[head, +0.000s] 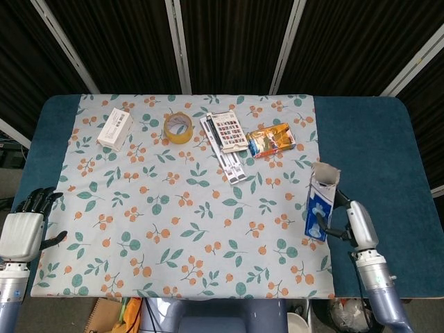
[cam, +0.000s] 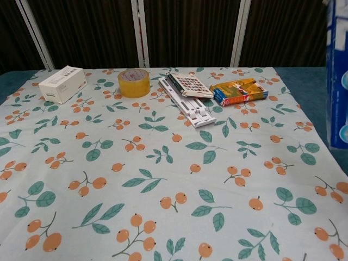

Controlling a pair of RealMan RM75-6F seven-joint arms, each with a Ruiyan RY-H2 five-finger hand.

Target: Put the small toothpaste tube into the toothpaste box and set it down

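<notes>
Currently toothpaste box [head: 320, 201] upright at right edge of floral cloth [head: 187, 208], open flap up. Right hand [head: 347, 222] grips lower side. Left hand [head: 24, 229] spread, empty. Light thin carton, crushable; hold mid-body, gentle squeeze. Tube unseen.

Left hand [head: 22, 232] hovers above table level, fingers [head: 38, 200] apart; right hand [head: 347, 220] seemingly grips, partly hidden.
</notes>
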